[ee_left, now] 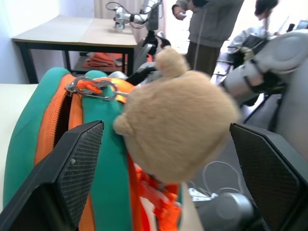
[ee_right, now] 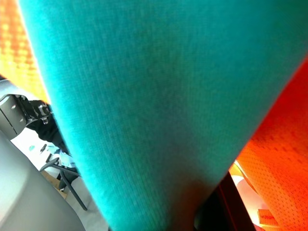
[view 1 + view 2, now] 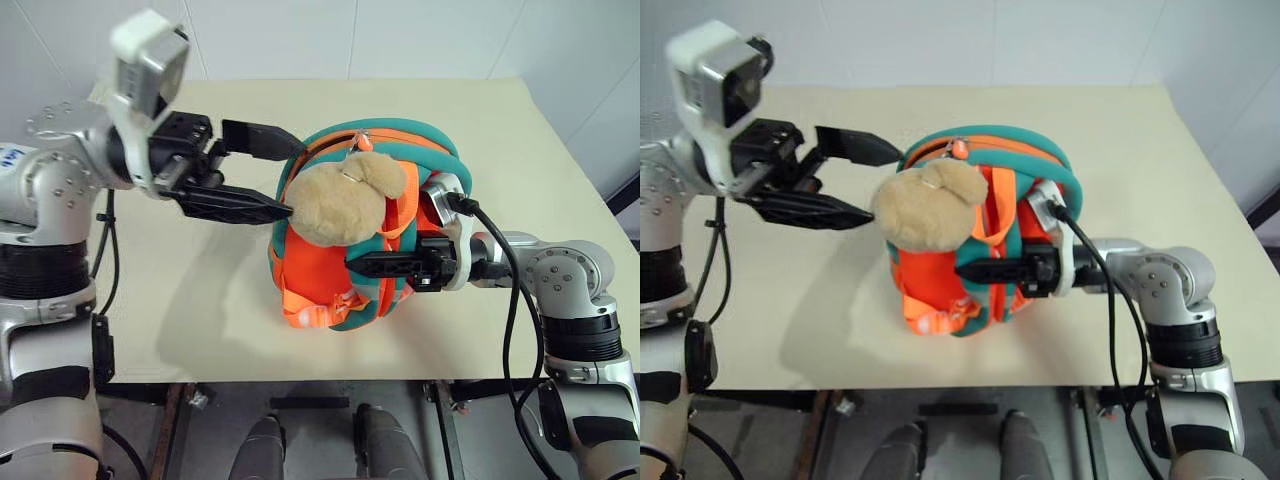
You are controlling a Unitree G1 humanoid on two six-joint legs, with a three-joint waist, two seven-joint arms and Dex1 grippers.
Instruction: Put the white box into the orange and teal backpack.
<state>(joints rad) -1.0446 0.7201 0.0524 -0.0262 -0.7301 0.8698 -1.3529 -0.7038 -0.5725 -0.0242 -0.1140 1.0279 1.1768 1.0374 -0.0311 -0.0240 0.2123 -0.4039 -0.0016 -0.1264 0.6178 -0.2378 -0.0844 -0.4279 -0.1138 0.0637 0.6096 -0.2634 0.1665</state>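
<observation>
The left claw (image 3: 268, 174) hangs level over the desk (image 3: 520, 170) with its two black fingers spread wide and nothing between them, one tip by the backpack's upper edge and the other just short of the plush bear (image 3: 340, 203). The backpack (image 3: 330, 290) stands upright near the desk's middle, orange with teal trim, the bear fixed to its front and its orange buckled straps hanging toward the near edge. The left wrist view shows the metal zip pull (image 1: 89, 87) at the top seam, and, past the bear, another table and a person standing in the room. On the backpack's right, the right claw (image 3: 362, 265) is closed tight on a teal strap at the front, just under the bear. The right wrist view shows that strap (image 2: 159, 110) pressed up close, with orange mesh on either side. The white box cannot be seen in these views; where it lies cannot be told.
</observation>
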